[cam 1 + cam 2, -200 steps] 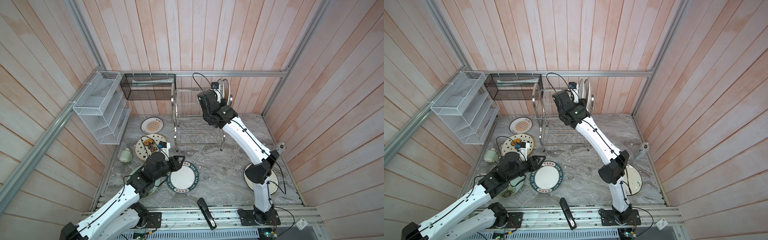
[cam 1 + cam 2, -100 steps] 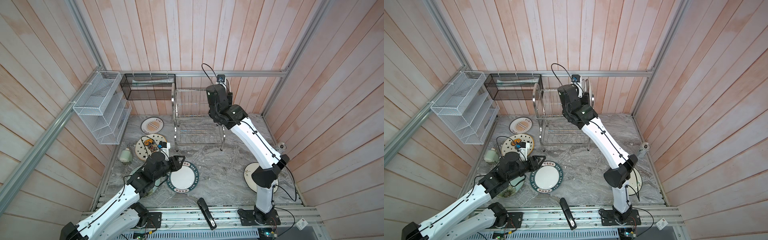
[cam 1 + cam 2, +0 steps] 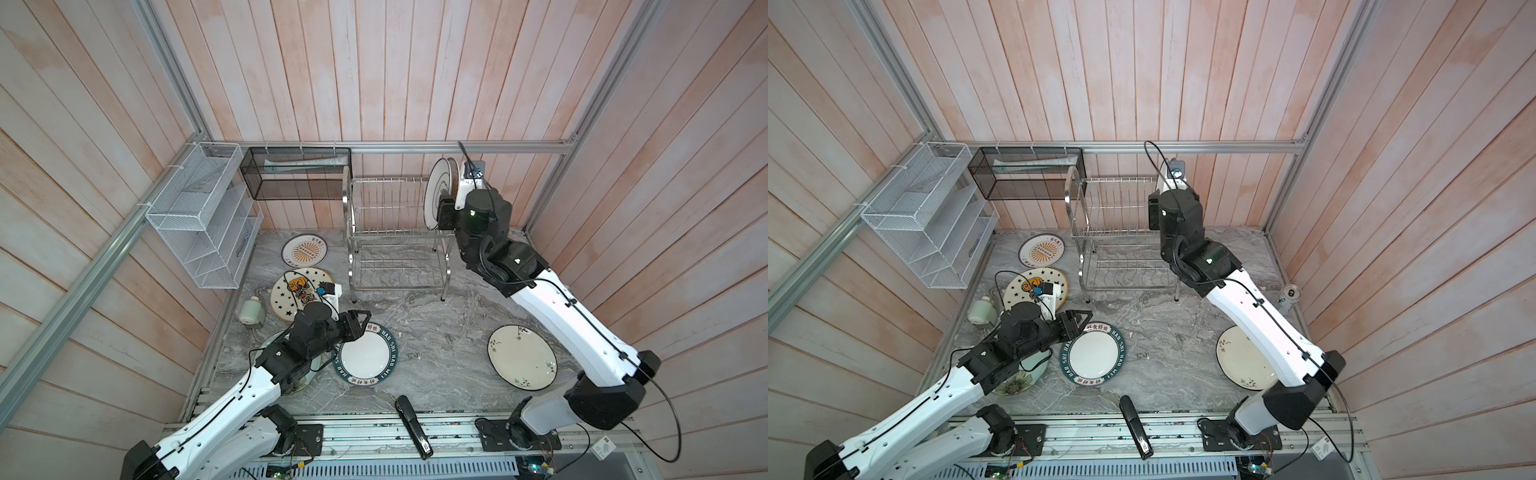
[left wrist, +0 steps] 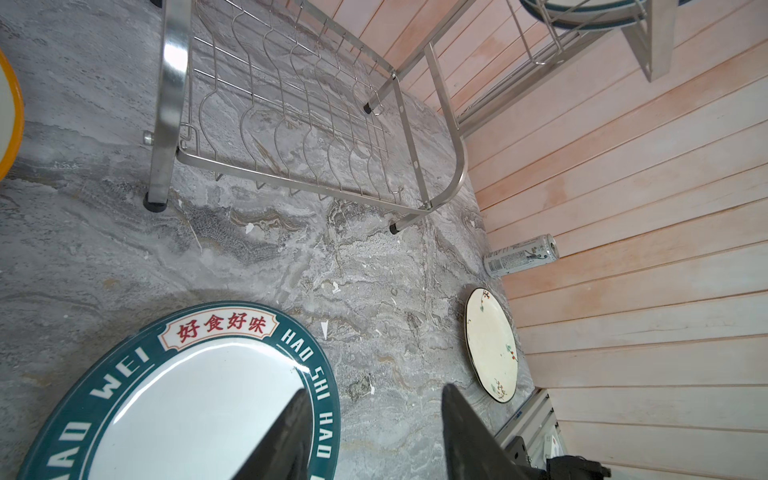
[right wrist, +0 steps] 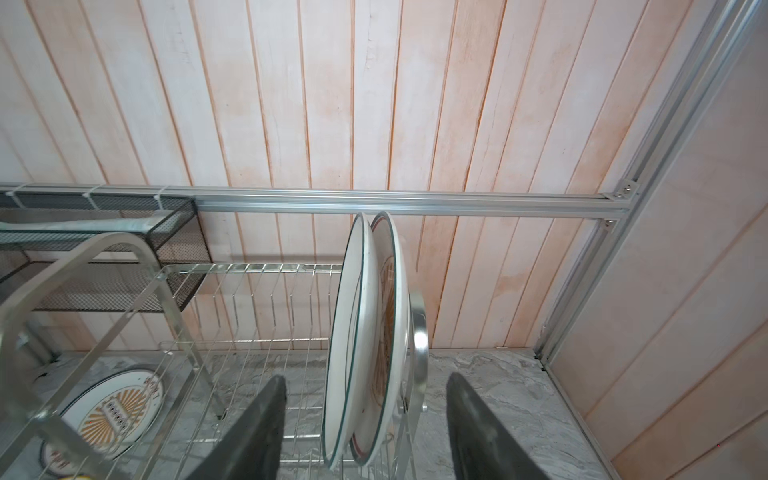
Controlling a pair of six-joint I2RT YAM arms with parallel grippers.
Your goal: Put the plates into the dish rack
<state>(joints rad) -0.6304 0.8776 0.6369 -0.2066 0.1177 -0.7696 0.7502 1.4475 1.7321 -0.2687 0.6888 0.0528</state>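
Left wrist view: left gripper spread; teal-rim plate flat well below its tips (rim edge btwn them), left arm nearer. Right gripper spread in front of two plates in dish rack.

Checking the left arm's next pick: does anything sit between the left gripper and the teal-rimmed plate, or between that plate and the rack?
Nothing visible. The left gripper hangs open well above the teal-rimmed plate; only table lies between it and the rack, whose slots are mostly free.
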